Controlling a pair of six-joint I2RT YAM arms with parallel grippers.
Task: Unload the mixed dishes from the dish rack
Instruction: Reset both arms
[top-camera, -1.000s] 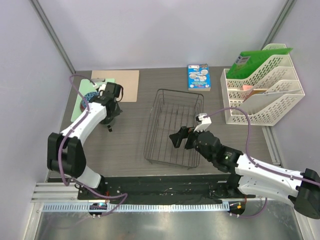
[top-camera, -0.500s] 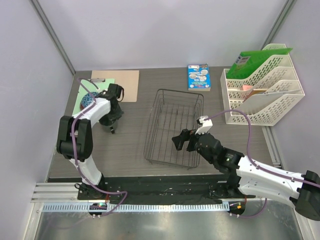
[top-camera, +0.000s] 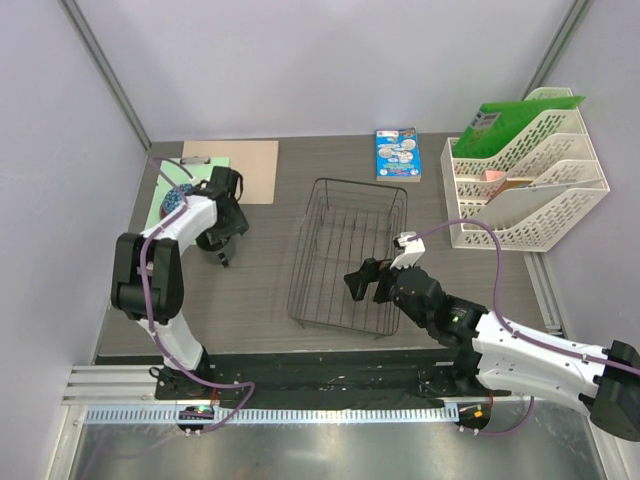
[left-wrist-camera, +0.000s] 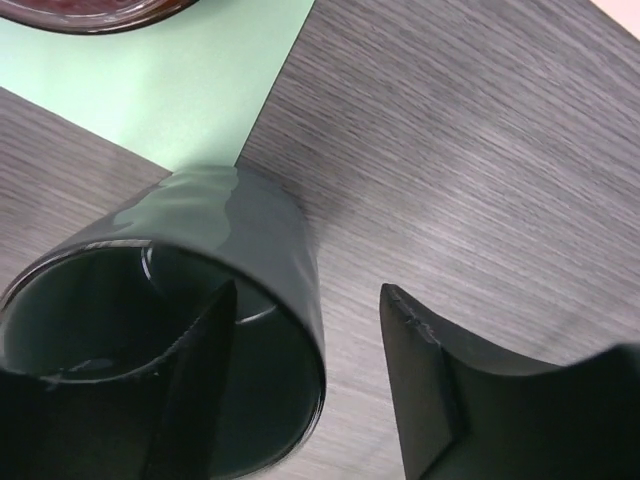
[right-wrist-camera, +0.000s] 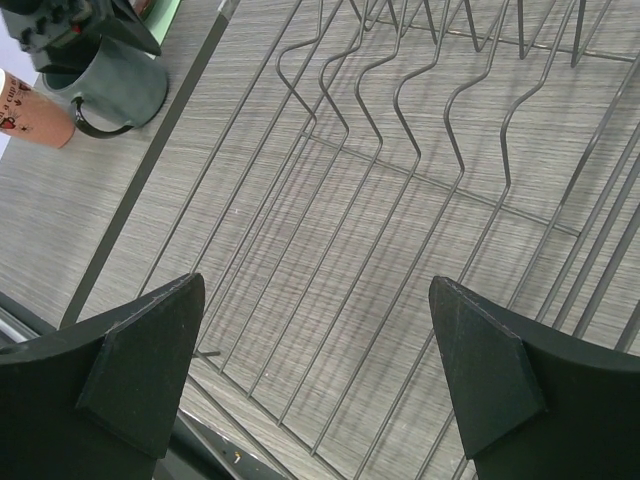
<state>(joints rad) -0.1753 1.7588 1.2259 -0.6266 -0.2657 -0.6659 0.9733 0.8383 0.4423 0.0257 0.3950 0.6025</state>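
The black wire dish rack stands mid-table, and no dishes show in it. My left gripper is open over the upright grey-green mug, left of the rack. One finger reaches inside the mug, the other is outside, with a gap to the mug wall. The dark red plate shows at the edge, on the green mat. A blue-inside bowl sits on that mat. The salmon-pink cup stands beside the mug. My right gripper hangs open over the rack's near wires.
A white tiered file tray with a green folder stands at the back right. A blue booklet lies behind the rack, and a tan board at the back left. Purple walls close in the sides.
My left gripper has opened and let go of the mug's wall, and that arm's elbow has swung in. The right gripper has drawn back slightly towards the rack's near edge.
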